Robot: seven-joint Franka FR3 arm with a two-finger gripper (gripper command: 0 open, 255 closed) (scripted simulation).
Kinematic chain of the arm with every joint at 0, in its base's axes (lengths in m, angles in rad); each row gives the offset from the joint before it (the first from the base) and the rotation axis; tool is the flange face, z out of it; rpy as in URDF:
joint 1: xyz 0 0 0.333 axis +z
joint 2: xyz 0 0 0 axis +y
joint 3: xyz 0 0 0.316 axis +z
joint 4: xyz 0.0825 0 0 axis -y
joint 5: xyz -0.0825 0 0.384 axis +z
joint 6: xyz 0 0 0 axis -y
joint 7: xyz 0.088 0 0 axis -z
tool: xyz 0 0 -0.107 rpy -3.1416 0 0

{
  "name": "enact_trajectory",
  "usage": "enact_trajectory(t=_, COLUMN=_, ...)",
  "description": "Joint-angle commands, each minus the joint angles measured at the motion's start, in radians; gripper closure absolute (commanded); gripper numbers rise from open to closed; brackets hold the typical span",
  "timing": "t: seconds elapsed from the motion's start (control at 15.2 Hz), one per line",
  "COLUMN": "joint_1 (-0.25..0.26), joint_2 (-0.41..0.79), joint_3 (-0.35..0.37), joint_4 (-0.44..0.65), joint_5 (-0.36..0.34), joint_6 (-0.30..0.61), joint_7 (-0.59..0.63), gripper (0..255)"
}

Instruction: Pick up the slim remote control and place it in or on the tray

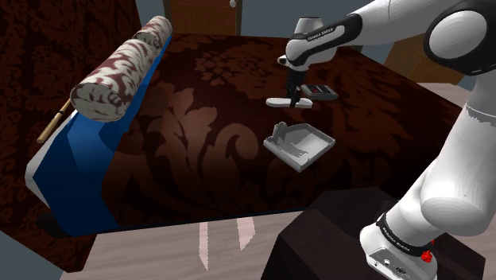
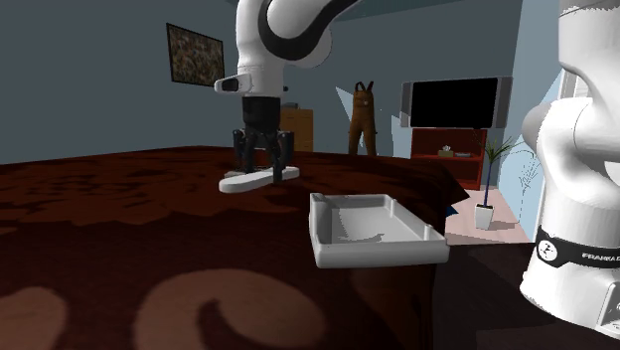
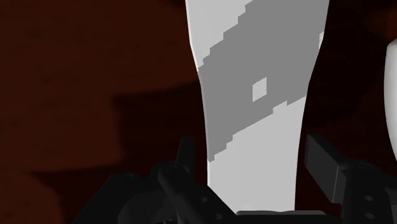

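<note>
The slim remote (image 2: 236, 184) lay flat on the bedcover (image 2: 119, 229), near the tray (image 2: 378, 249) but apart from it. The gripper (image 3: 252, 153) stood over it, fingers spread along both long sides without touching, probably to pinch its narrow width.

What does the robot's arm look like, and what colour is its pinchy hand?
The arm is white, made of fat rounded pieces with dark joints. Near its bottom there is a black band with white letters and a small red button. The gripper is all black, with two flat fingers.
</note>
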Motion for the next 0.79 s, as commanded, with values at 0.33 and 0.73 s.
enact_trajectory(t=0.33, joint_1=0.003, joint_2=-0.035, joint_3=-0.003, joint_4=0.053, joint_5=-0.014, joint_6=-0.086, joint_7=0.009, gripper=255)
enact_trajectory(t=0.73, joint_1=0.004, joint_2=-0.057, joint_3=-0.005, joint_4=0.107, joint_5=-0.023, joint_6=-0.161, joint_7=0.014, gripper=255)
